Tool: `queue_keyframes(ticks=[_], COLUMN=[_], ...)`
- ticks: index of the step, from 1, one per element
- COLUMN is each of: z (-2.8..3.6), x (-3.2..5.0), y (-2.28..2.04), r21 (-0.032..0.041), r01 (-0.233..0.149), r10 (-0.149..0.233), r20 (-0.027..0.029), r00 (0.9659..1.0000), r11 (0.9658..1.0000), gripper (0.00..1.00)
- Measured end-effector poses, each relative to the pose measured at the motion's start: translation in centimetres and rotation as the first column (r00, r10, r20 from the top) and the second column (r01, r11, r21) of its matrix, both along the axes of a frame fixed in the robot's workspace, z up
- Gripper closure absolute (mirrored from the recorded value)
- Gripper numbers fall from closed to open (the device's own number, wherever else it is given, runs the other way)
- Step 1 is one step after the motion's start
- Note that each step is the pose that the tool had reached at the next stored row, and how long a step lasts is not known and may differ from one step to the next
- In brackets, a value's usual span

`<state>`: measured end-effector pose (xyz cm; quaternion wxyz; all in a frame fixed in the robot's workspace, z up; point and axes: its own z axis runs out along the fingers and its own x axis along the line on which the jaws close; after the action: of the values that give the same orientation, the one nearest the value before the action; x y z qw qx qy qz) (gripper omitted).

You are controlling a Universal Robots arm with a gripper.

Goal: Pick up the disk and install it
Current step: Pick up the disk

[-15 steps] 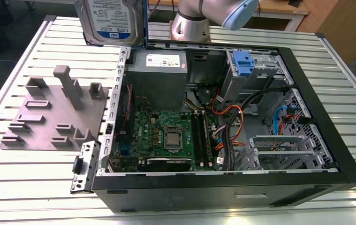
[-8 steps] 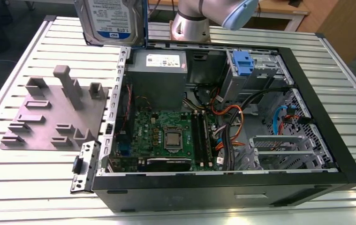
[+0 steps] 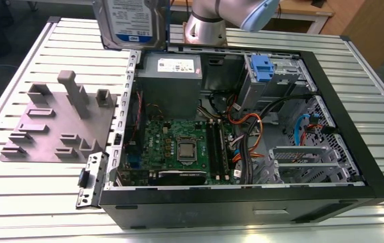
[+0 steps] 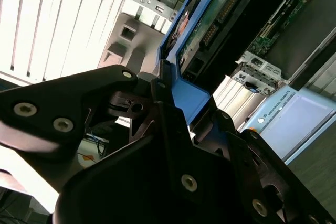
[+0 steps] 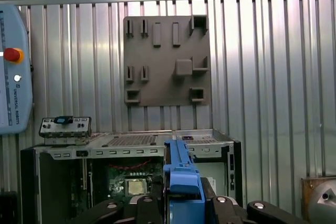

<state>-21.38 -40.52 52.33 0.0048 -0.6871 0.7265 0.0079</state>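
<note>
A robotics lab or workshop is suggested in the exterior view — a ribbed aluminium bench is spread across the frame, an opened computer case is laid at centre, a grey fixture plate at the exterior view's left, wooden furniture at upper right.

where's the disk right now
The disk hangs at the exterior view's top, to the exterior view's left of the arm, above the case corner by the power supply. In the first wrist view the tool grips its bracket.

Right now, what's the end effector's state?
End effector: closed, holding the disk by its blue carrier bracket.
</note>
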Motion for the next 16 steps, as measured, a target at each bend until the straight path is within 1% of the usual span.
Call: queue_keyframes(ticks=[6, 7, 9, 13, 15, 16], z=[-0.20, -0.26, -0.46, -0.92, -1.14, -1.22], x=[2.73, 3.07, 3.41, 3.98, 4.46, 4.80], y=[0.00, -0.04, -0.40, -1.30, -1.67, -1.78], r21=[-0.0001, -0.0001, 0.0000, 0.0000, 0.0001, -0.0001], r01=[0.000, 0.000, 0.000, 0.000, 0.000, 0.000], r10=[0.000, 0.000, 0.000, 0.000, 0.000, 0.000], r20=[-0.0001, -0.0001, 0.0000, 0.0000, 0.0000, -0.0001], r00=[1.0000, 1.0000, 1.0000, 1.0000, 1.0000, 1.0000], r11=[1.0000, 1.0000, 1.0000, 1.0000, 1.0000, 1.0000], gripper=[0.63, 0.63, 0.63, 0.63, 0.63, 0.63])
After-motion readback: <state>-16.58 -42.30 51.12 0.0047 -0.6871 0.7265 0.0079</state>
